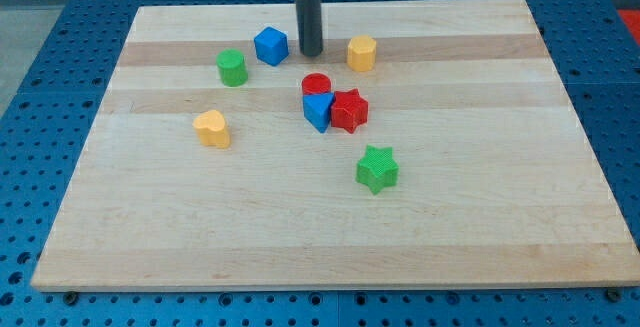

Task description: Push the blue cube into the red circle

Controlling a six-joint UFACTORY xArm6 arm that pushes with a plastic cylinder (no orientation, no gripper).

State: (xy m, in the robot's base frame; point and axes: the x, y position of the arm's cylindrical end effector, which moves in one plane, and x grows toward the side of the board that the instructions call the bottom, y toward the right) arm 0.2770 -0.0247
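Observation:
The blue cube [271, 45] sits near the view's top, left of centre. The red circle block [316, 85] lies lower and to the right of it, touching a blue triangular block [318, 111] and a red star [349, 110]. My tip [311, 52] rests on the board just right of the blue cube, with a small gap between them, and above the red circle.
A green cylinder [232, 67] stands left of the blue cube. A yellow hexagonal block [362, 53] is right of my tip. A yellow heart [212, 127] lies at the left and a green star [377, 169] below centre. The wooden board [480, 217] ends in blue pegboard.

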